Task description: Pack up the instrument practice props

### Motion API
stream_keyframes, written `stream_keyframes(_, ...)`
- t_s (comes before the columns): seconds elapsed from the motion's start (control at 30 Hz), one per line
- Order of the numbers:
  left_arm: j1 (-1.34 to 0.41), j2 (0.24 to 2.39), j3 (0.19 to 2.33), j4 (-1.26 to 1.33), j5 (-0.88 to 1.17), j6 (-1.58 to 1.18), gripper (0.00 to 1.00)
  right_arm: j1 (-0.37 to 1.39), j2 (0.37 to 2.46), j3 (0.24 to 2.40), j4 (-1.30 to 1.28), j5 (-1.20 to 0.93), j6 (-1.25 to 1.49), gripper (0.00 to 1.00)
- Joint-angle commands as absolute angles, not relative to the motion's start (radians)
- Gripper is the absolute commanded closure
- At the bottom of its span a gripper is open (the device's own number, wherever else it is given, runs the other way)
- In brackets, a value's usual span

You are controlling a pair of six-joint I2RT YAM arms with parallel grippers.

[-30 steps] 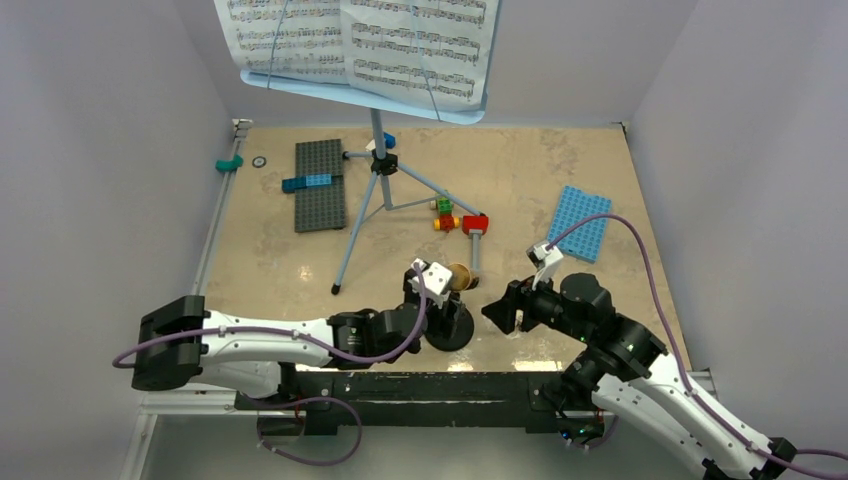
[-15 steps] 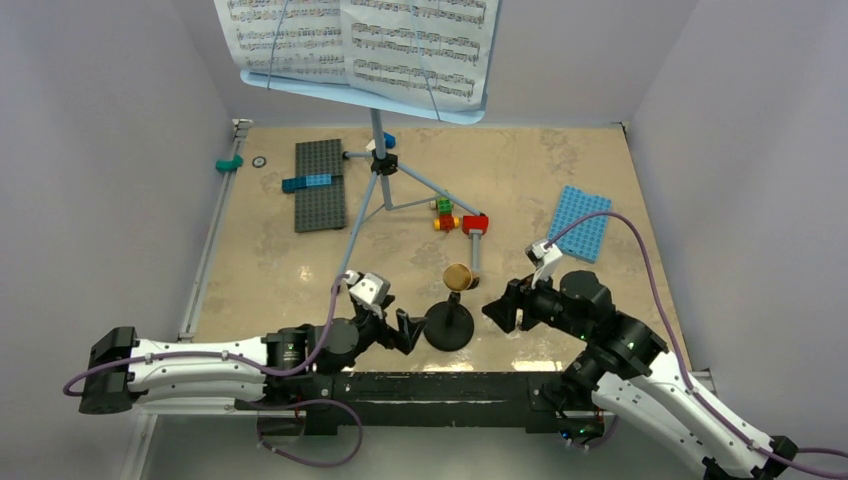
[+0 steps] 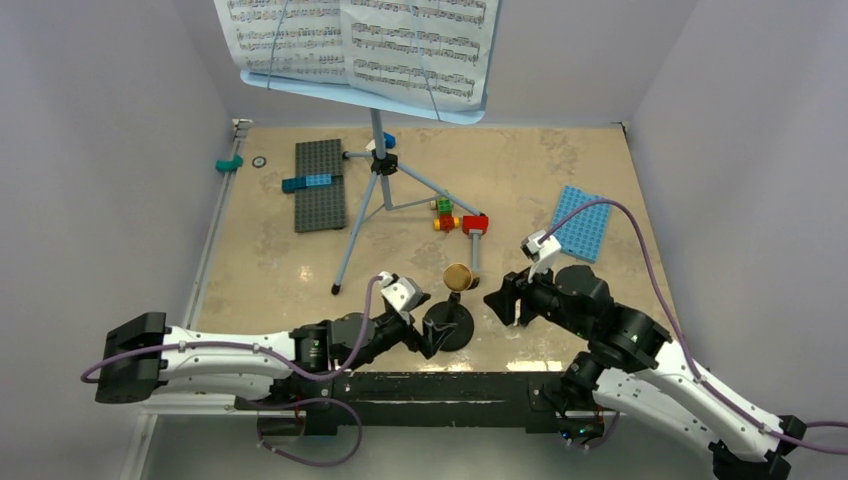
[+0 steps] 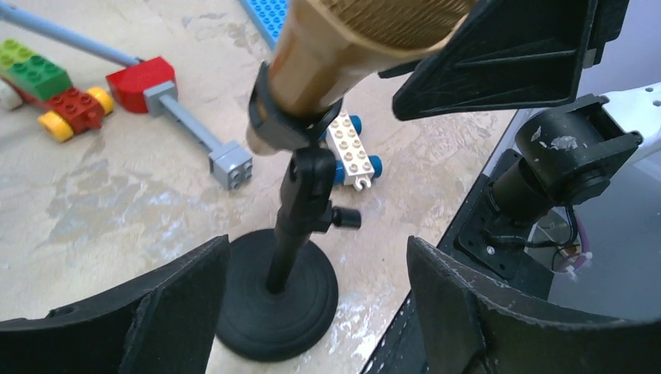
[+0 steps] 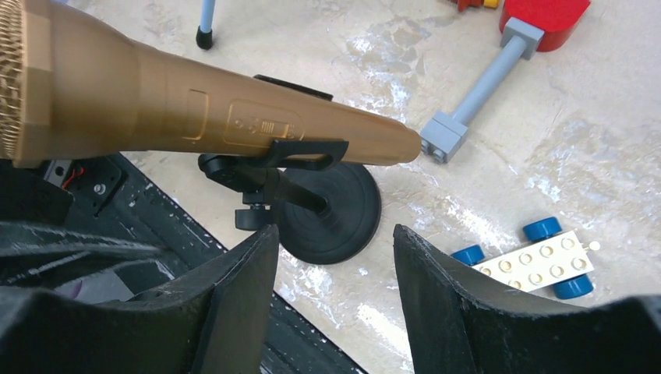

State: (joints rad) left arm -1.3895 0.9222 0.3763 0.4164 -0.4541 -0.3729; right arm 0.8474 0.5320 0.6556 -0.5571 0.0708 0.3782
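Observation:
The gold-brown toy microphone [image 3: 459, 277] sits clipped in the small black mic stand [image 3: 448, 327] near the table's front edge. My left gripper [image 3: 425, 338] is open, raised above the table at the left of the stand, its jaws pointing toward the stem without touching it. From the right, my right gripper [image 3: 500, 302] is open and empty, a short way from the microphone [image 5: 195, 109]. The light-blue tripod music stand [image 3: 380, 165] stands at the back, with white sheet-music pages [image 3: 360, 40] on its tray.
A grey baseplate [image 3: 320, 185] with blue bricks lies back left, a blue baseplate [image 3: 580, 222] at the right. Coloured bricks [image 3: 445, 215] and a red brick on a grey rod [image 3: 475, 232] lie behind the microphone. A white wheeled brick [image 5: 538, 261] lies under my right gripper.
My left gripper let go of the mic stand, drew back to the left and has come in again beside the stem. My right gripper has edged closer to the microphone.

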Motion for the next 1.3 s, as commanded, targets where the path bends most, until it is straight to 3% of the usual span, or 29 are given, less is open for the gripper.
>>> stream_keyframes(0.0,-1.39,1.024,0.438,0.646,-0.428,-0.249,0.18,0.874,0.556,0.728,-0.577,0.154,0.338,0.4)
stream_keyframes(0.7,-1.388,1.231,0.493,0.765,-0.552,-0.179,0.55,0.899,0.525,0.687,-0.472,0.15,0.283,0.41)
stream_keyframes(1.07,-1.388,1.272,0.5,0.7,-0.612,-0.199,0.99,0.96,0.489,0.623,-0.322,0.182,0.189,0.4)
stream_keyframes(1.27,-1.388,1.262,0.486,0.636,-0.627,-0.232,1.0,1.122,0.493,0.556,-0.171,0.331,0.045,0.4)
